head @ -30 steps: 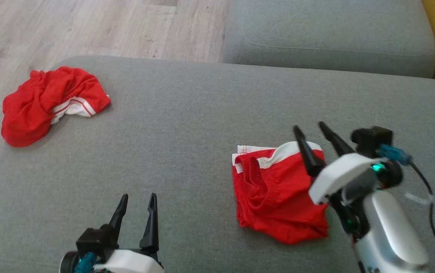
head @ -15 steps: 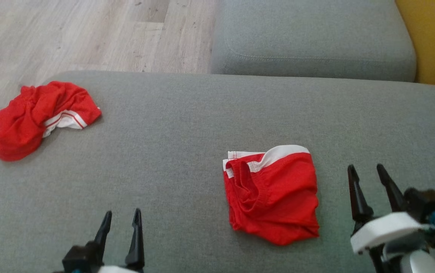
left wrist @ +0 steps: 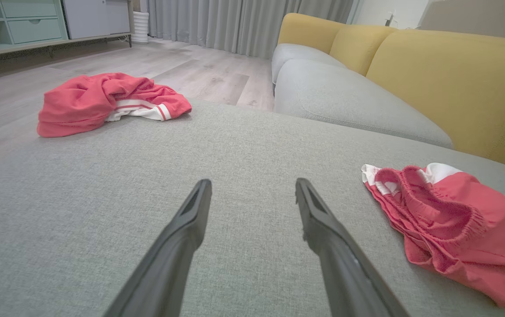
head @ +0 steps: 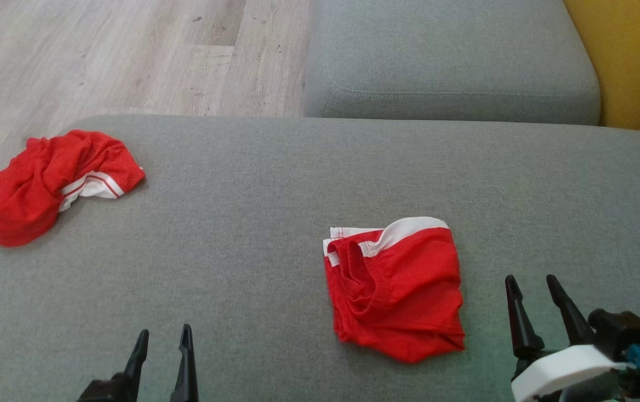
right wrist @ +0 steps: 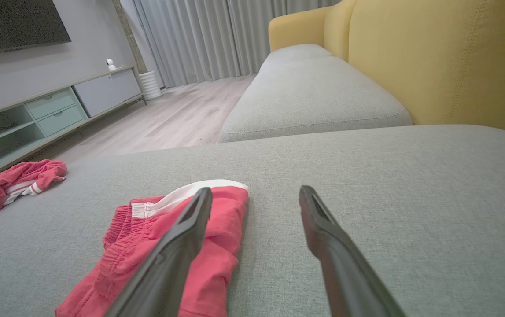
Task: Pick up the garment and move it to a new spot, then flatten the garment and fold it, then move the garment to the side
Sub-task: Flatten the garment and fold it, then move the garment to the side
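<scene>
Folded red shorts lie flat on the broad grey sofa seat, at about 4 o'clock from the middle of the head view. Their long axis runs roughly from 12 to 6 o'clock, leaning a little toward 5. The white-banded edge is the 12 o'clock end, pointing at the farther grey cushion, and the rumpled red end points back toward the robot. A gathered elastic band curves down the side of the shorts at 9 o'clock.

The right gripper sits at 3 o'clock of the shorts, just beside them and not touching. Its two dark fingers are spread apart, with nothing between them, and point toward 12 o'clock. In the right wrist view the shorts lie partly behind that gripper's left-hand finger.

The left gripper is at 7 o'clock of the head view, well apart from the shorts. Its fingers are also parted and empty. From its wrist camera the gripper points over bare grey fabric, with the shorts at 4 o'clock.

A second, crumpled red garment with white striped trim lies at the seat's edge at 9 o'clock, beside the wooden floor.
</scene>
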Robot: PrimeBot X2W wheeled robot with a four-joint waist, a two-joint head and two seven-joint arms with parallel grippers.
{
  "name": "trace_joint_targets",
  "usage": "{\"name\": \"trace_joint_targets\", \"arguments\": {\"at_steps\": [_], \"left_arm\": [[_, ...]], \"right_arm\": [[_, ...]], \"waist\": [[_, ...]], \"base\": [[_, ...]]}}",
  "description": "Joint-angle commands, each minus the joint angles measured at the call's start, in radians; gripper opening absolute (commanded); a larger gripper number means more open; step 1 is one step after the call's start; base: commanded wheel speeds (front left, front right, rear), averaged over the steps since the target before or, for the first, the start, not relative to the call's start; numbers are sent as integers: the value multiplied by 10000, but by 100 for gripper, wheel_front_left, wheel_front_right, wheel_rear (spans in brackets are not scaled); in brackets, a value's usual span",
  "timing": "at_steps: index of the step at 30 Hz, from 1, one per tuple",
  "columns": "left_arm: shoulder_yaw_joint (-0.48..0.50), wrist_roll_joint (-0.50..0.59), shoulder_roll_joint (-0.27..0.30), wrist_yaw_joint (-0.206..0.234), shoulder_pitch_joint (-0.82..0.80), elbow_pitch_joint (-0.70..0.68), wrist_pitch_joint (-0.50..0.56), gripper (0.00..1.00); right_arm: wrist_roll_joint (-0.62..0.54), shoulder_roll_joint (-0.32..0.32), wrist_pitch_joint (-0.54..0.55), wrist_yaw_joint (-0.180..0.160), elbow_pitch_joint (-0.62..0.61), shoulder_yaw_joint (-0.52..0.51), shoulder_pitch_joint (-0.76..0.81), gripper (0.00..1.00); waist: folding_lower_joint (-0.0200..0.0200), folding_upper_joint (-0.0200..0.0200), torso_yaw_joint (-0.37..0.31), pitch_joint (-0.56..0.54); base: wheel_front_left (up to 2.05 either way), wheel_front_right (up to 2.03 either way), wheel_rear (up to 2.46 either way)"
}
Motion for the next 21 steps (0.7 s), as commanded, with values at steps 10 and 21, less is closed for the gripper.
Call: {"name": "trace_joint_targets", "arguments": {"at_steps": [10,21], "left_arm": [[435,140,95,-204,-533,4,-123,100],[283,256,88,-230,-783,4,-42,100]], "right_arm": [[-10,-66,-61,67,-159,324,-317,100],[-694,-66,999,67,-285,141,-906,100]], "waist": [[0,0,59,20],[0,0,366,351]], "base": [[0,0,0],[0,0,0]]}}
